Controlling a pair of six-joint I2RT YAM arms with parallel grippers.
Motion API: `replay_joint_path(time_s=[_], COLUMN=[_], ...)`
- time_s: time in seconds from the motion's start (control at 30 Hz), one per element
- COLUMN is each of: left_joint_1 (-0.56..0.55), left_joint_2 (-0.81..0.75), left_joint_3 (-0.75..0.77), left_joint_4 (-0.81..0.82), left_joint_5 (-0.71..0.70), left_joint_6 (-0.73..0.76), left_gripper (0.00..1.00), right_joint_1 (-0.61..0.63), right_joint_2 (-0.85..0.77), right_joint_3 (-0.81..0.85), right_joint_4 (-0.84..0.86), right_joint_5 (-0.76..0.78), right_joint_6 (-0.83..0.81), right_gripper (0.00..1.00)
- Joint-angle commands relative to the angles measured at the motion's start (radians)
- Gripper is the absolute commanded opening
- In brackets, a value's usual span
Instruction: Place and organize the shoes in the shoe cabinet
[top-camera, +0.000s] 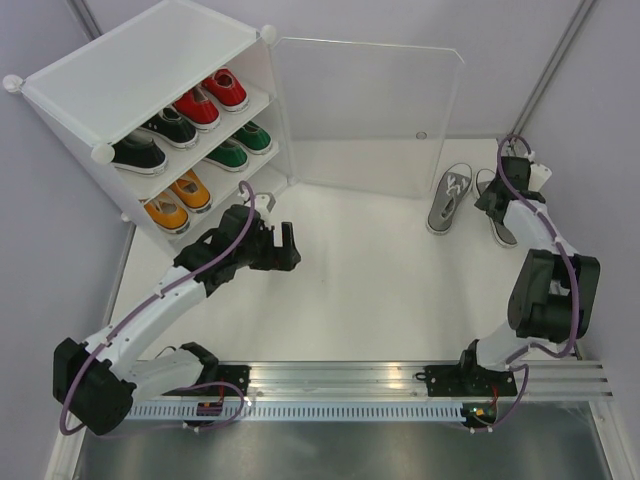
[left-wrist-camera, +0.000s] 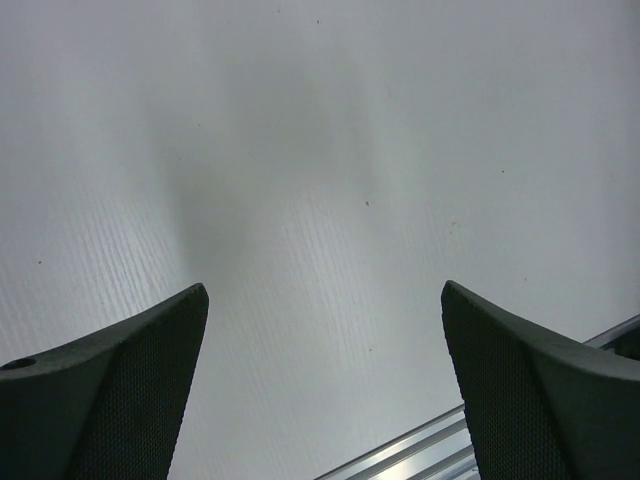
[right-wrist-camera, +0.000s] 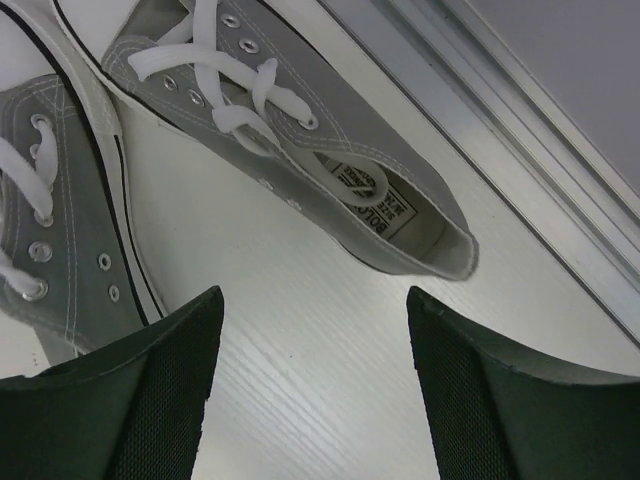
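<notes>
Two grey shoes (right-wrist-camera: 300, 150), light soft canvas, lie below my right fingers (right-wrist-camera: 150, 410), parted and empty; I'd pinch the firmer heel rim.

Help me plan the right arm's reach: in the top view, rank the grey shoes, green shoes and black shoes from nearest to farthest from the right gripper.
1. The grey shoes, on the table right beside the right gripper.
2. The green shoes, across the table on the cabinet middle shelf.
3. The black shoes, on its top shelf, farthest left.
</notes>
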Motion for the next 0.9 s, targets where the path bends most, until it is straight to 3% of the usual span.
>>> replay_joint_path(time_s=[0.0,0.17,0.37,0.5,0.87], left_joint_1=[0.003,0.002,0.003,0.003,0.008], left_joint_2=[-0.032,-0.045,-0.068,-0.062,-0.059], left_joint_3=[0.005,0.042,0.002,-0.004,-0.012], left_joint_4=[0.024,-0.063,-0.059,-0.059,-0.059], left_joint_5=[0.048,0.051,0.059,0.017,-0.004], left_joint_6=[0.068,0.1,0.128,0.136,0.131], left_gripper=[1.0,1.0,1.0,1.0,1.0], right_joint_1=[-0.037,-0.058,-0.075,-0.069,0.058], right_joint_2=[0.098,0.189,0.292,0.24,0.1], right_joint_3=[0.068,0.118,0.18,0.145,0.051], right_joint_4=[0.057,0.11,0.104,0.129,0.189], right_joint_5=[-0.089,-0.108,-0.139,-0.241,-0.22], right_joint_6=[-0.068,-0.138,-0.218,-0.217,-0.014], right_gripper=[0.78,0.77,0.79,0.79,0.79])
